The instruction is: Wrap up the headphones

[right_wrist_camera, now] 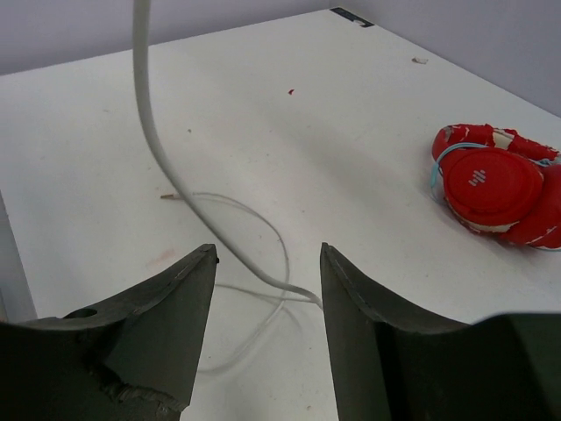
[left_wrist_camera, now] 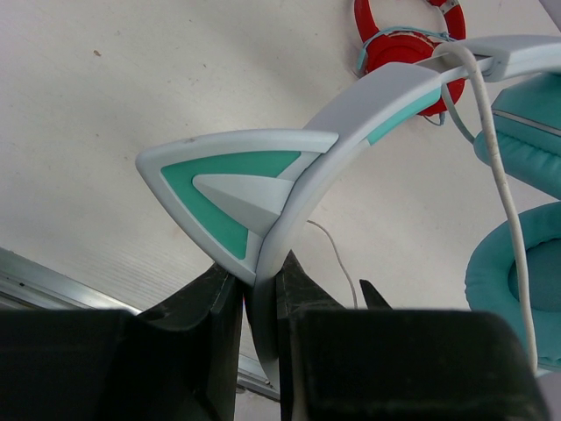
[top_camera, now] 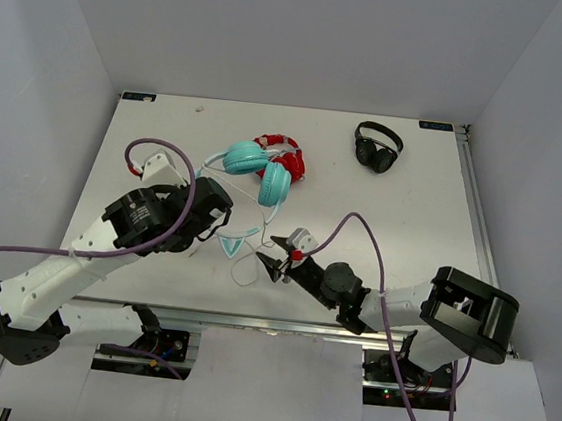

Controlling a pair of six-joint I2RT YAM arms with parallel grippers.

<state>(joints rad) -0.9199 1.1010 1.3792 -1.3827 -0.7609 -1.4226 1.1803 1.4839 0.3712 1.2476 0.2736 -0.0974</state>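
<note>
Nearest the lens in the left wrist view, we see the two dark fingers of the left gripper (left_wrist_camera: 260, 294) closed narrowly on the pale headband (left_wrist_camera: 377, 96) of the headphones (top_camera: 247, 157), just below one cat-ear point (left_wrist_camera: 232, 189) with a teal inlay. The fingers' lower parts are cut off by the bottom edge. At the right margin the teal ear cups (left_wrist_camera: 517, 263) are only partly in frame, and the thin white cable (left_wrist_camera: 500, 167) crosses over the headband and runs down past them.

In the right wrist view the right gripper (right_wrist_camera: 267, 254) stands with its jaws apart, neither tip pressing on anything. The cable hangs from above the frame, passes through the gap and meets the inner edge of the right-hand finger. We cannot tell whether it touches that finger. Further loops lie slack on the white table (top_camera: 410, 224) beyond, one end in plain view left of the hanging cable.

From above, the headphones sit left of the table's centre. The cups lie beside the red headphones (top_camera: 293, 157), and contact between the two sets is hard to judge. We cannot make out whether the cups rest on the surface or are lifted. The headband's grasped part is largely hidden under the left wrist. Well apart, near the far right edge, are the black headphones (top_camera: 378, 147)
</note>
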